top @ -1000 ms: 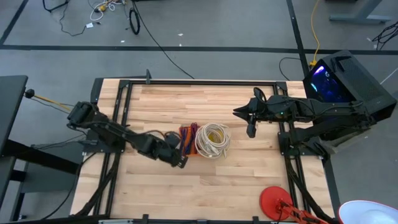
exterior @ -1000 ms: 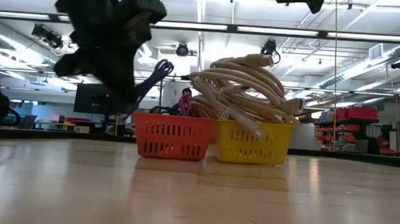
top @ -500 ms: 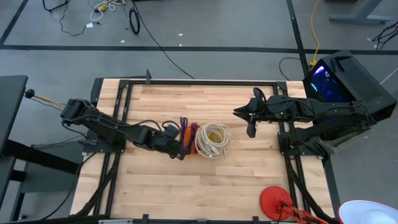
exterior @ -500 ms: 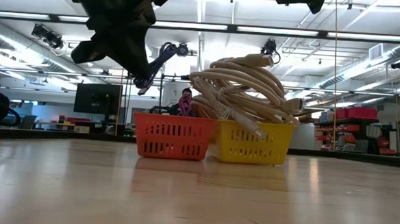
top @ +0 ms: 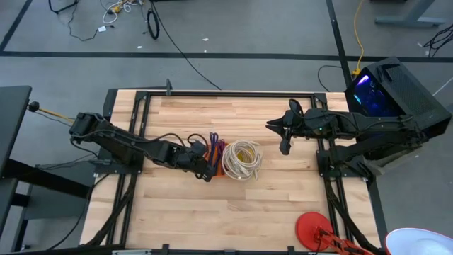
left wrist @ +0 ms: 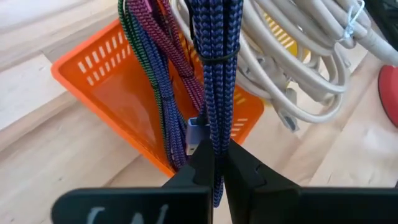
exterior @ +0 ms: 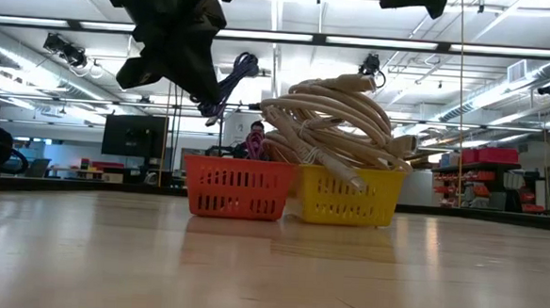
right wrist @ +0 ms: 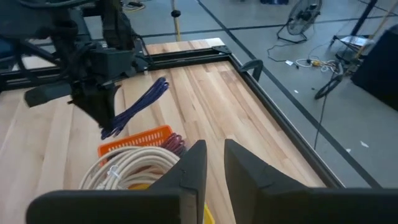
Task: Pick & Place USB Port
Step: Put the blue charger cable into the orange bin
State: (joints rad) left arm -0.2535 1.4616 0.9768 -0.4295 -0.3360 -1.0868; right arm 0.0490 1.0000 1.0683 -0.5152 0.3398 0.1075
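Observation:
My left gripper (top: 206,168) (left wrist: 214,163) is shut on a tied bundle of blue braided USB cable (left wrist: 214,74) (exterior: 232,76), held in the air above the orange basket (top: 213,159) (exterior: 236,186). That basket stands on the table and holds purple, green and maroon cables (left wrist: 158,93). Beside it, toward the table's right, a yellow basket (exterior: 348,197) is heaped with beige cables (top: 242,159). My right gripper (top: 284,146) (right wrist: 214,163) waits high over the table's right part, open by a narrow gap and touching nothing. My left gripper pinches the blue cable bundle between its two fingers near one end (left wrist: 215,146), where a plug (left wrist: 194,134) sits beside the fingers. The rest of the bundle (exterior: 237,72) sticks out past the fingertips, lifted clear above the orange basket.
A red round object (top: 312,229) lies at the table's near right corner, with a white bowl (top: 419,241) off the table beyond it. Black frame rails (top: 141,113) run along the table's sides. Bare wood (top: 212,212) lies on the near side of the baskets.
My left gripper has risen and moved from the near side of the orange basket toward its far side and the table's right, carrying the blue cable bundle higher over the basket. It has stayed shut on the cable.

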